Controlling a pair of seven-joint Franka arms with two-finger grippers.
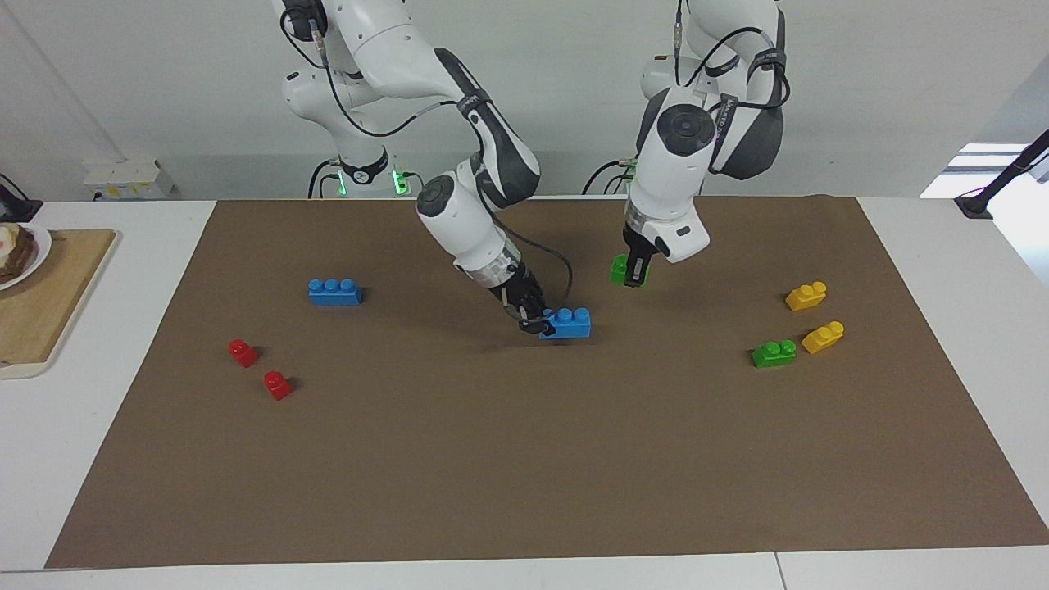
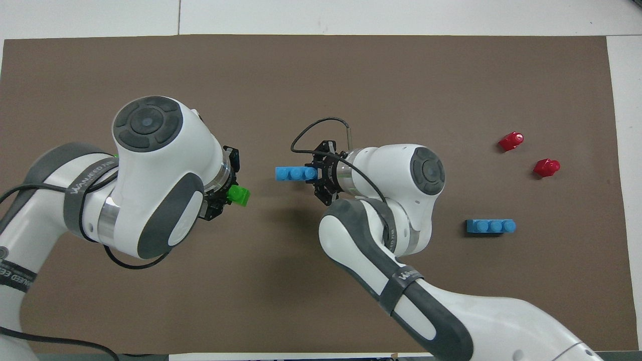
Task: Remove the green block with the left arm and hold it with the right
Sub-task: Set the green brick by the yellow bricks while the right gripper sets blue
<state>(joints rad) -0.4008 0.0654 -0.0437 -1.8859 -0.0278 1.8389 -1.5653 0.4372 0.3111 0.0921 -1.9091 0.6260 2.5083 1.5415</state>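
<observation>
My left hand is closed on the green block, raised at centre frame. My right hand pinches the blue brick. I should move them apart, steadily.

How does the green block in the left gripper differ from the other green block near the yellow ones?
The green block is clamped in the shut left gripper, up in the air over the mat; the other green block lies on the mat, untouched. The held one is partly hidden by the fingers; the loose one shows both studs. The held one hangs alone; the loose one sits beside two yellow bricks. Both are the same bright green.
</observation>
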